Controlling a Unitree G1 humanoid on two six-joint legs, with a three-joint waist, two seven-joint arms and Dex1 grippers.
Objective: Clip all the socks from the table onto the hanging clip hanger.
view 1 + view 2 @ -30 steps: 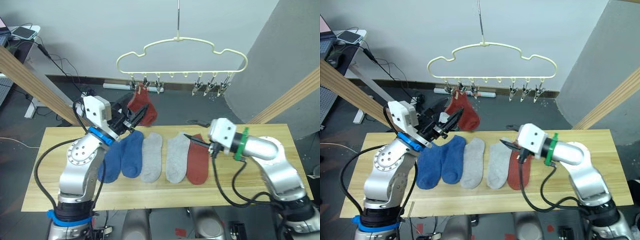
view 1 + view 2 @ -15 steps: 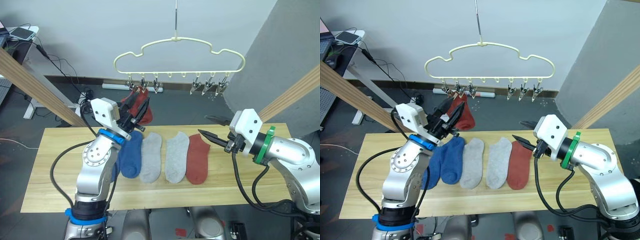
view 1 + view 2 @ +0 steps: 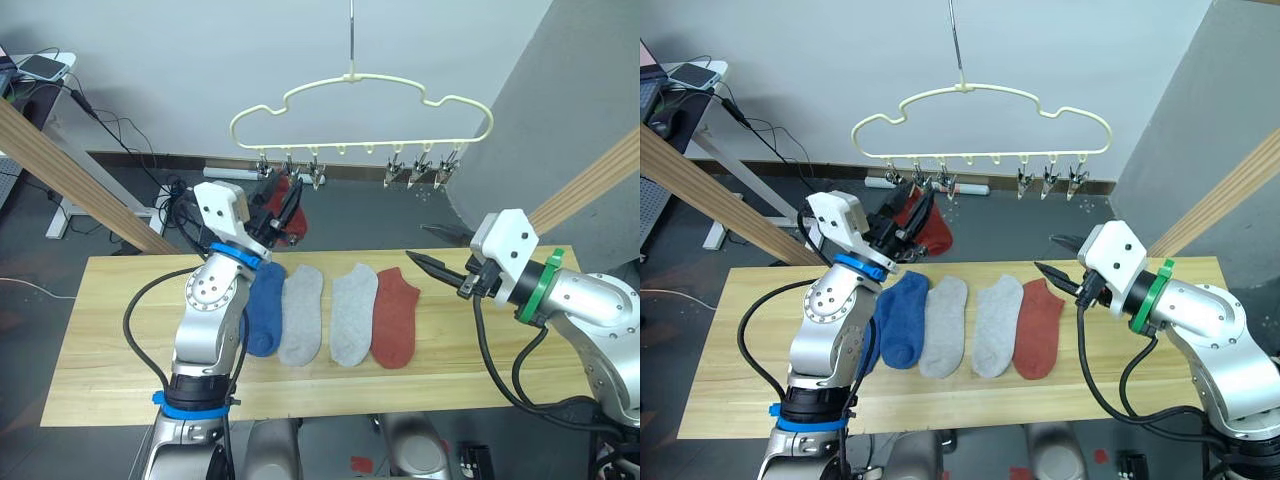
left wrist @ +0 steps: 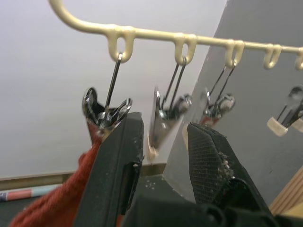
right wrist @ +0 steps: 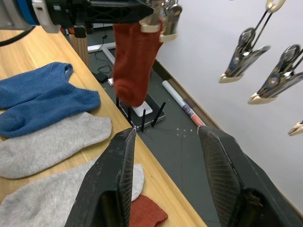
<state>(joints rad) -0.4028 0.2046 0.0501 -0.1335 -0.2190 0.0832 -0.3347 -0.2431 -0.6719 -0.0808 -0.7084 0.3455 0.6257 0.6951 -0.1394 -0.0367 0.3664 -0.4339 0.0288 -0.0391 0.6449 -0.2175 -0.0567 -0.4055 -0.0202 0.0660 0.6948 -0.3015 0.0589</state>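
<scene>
The pale-yellow clip hanger (image 3: 360, 100) hangs above the table's (image 3: 110, 330) far edge. One rust-red sock (image 3: 290, 218) dangles from its leftmost clip (image 4: 105, 112). My left gripper (image 4: 163, 137) is raised beside that sock, open, with the second clip (image 4: 163, 118) between its fingertips. On the table lie a blue sock (image 3: 263, 305), two grey socks (image 3: 301, 312) (image 3: 353, 312) and a red sock (image 3: 394, 316). Another blue sock (image 5: 33, 90) is partly hidden behind my left arm. My right gripper (image 3: 418, 244) hovers open and empty above the table, right of the red sock.
Slanted wooden beams stand at the left (image 3: 70, 165) and right (image 3: 590, 190). A desk with a phone (image 3: 45, 65) is at the far left. Three free clips (image 3: 425, 172) hang at the hanger's right end. Cables lie on the floor behind the table.
My left gripper has moved a little to the right near the hanging red sock. My right gripper has risen a little higher above the table and pulled back to the right.
</scene>
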